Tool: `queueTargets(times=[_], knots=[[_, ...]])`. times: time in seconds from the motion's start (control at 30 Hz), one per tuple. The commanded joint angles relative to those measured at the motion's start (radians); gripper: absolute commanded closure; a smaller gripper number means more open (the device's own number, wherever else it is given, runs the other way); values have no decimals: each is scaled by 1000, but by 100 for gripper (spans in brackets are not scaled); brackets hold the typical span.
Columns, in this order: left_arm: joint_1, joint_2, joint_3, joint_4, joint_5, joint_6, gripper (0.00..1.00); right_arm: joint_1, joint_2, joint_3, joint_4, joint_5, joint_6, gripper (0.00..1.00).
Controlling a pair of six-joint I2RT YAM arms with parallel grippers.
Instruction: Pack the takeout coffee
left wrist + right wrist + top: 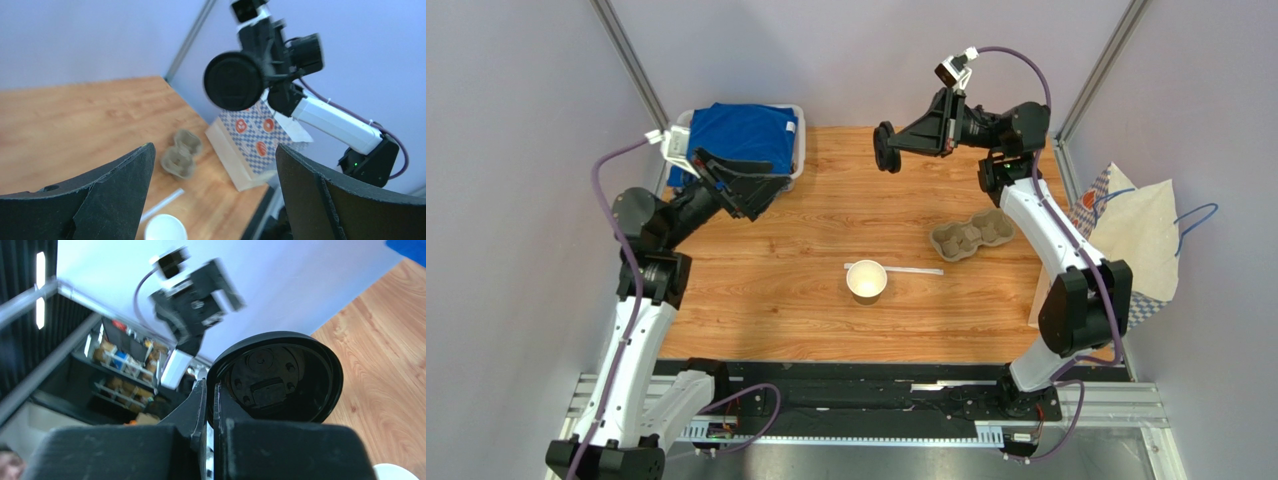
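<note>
Paper cup (866, 280) stands lidless, central on the surface (756, 300); it looks light, thin-walled and crushable, so grip it gently around the sides. Right end effector (894, 146) pinches the black lid (885, 148) aloft by its rim; left end effector (764, 196) hangs open.

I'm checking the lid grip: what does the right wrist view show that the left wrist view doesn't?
Right wrist only: the hollow face of the black lid, pinched at its rim in the right gripper. Left wrist only: the pulp carrier, straw and patterned bag. Both: the lid, the white rim of the open cup, the wooden table.
</note>
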Motion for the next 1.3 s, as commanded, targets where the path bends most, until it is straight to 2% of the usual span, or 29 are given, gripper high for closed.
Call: queueTargets(times=[0.0, 0.13, 0.27, 0.5, 0.83, 0.93, 1.27], knots=[[-110, 39, -59, 100, -45, -221, 1, 53, -144, 50, 80, -41, -85, 100], [-154, 92, -45, 171, -63, -325, 3, 96, -264, -11, -74, 39, -373, 100], [-201, 119, -45, 233, -60, -408, 6, 144, -350, -44, -303, 135, -769, 100], [-284, 139, -29, 287, -62, -477, 15, 262, -422, -96, -389, 251, -1069, 100], [-316, 166, 7, 322, -65, -560, 32, 334, -428, -139, -320, 327, -1110, 100], [-316, 172, 11, 330, -62, -572, 42, 353, -427, -139, -308, 335, -1110, 100], [-319, 203, 34, 370, -42, -635, 56, 396, -425, -134, -291, 355, -1112, 100]])
